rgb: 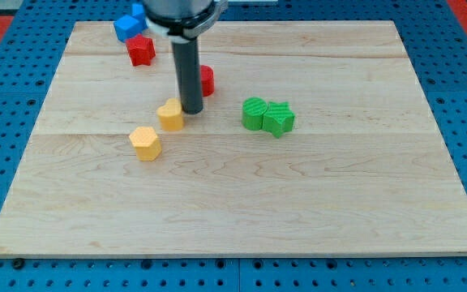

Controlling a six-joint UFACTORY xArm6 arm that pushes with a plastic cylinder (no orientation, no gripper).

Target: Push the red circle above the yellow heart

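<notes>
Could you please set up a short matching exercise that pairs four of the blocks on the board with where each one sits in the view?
Things:
1. blue block
2. green blocks
3. red circle
4. yellow heart

Places:
A. just left of my tip
B. partly hidden behind the rod
C. top left corner
D. right of my tip, touching each other

Pairs: 1-C, 2-D, 3-B, 4-A

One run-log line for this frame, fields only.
tip: touching right of yellow block | red circle: behind rod, upper right of yellow block | second yellow block: lower left | status: unfinished
</notes>
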